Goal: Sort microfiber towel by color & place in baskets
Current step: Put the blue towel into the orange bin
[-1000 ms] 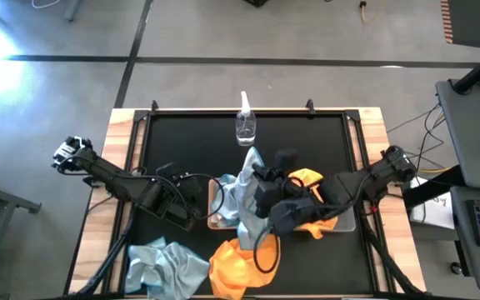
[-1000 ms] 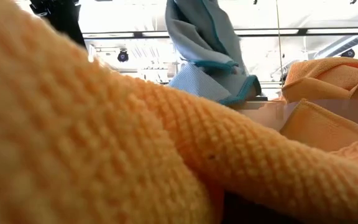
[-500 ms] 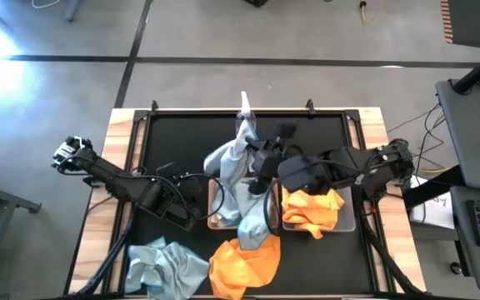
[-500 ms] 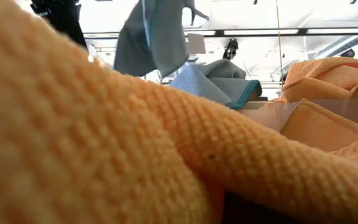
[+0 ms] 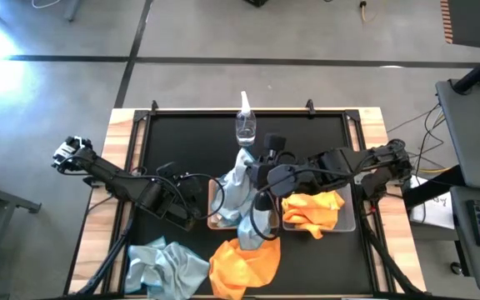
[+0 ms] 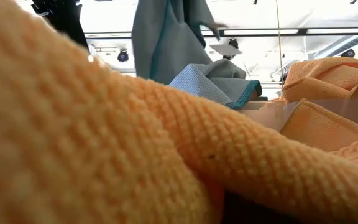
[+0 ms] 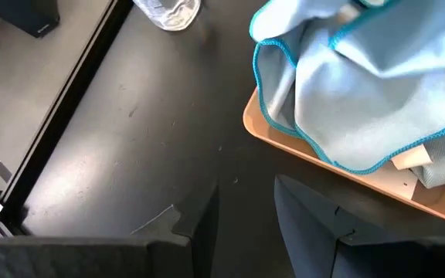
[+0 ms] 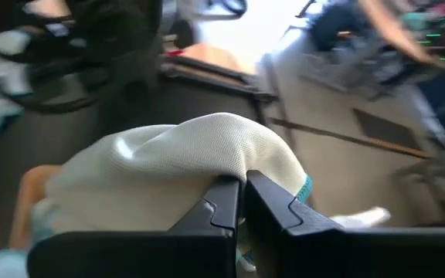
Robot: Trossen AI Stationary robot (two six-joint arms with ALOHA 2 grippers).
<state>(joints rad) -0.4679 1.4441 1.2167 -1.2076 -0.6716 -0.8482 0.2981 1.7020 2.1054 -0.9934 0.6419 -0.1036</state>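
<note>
Pale blue-grey cloth (image 5: 238, 171) is pinched between the closed fingers of the right gripper (image 8: 242, 202) and is held up over the tan basket (image 5: 212, 218), its lower end draping down into that basket; in the low view the same cloth (image 6: 166, 37) is seen hanging in a long fold. More blue-grey cloth (image 7: 361, 93) is piled inside the tan basket (image 7: 284, 139), and one piece (image 5: 255, 225) spills over the basket's near rim. The grey basket (image 5: 348, 221) is set just to the right of the tan basket, and an orange cloth (image 5: 311, 210) is heaped in it. In front of the tan basket, on the black table (image 5: 182, 142), a loose orange cloth (image 5: 242, 265) is spread, with a crumpled blue-grey cloth (image 5: 163, 265) lying left of it. A small clear spray bottle (image 5: 245, 123) is stood behind the tan basket. The left gripper (image 7: 242, 212) is kept low just left of the tan basket, its fingers set narrowly apart with nothing between them. Most of the low view is filled by orange cloth (image 6: 104, 143) close to the lens.
</note>
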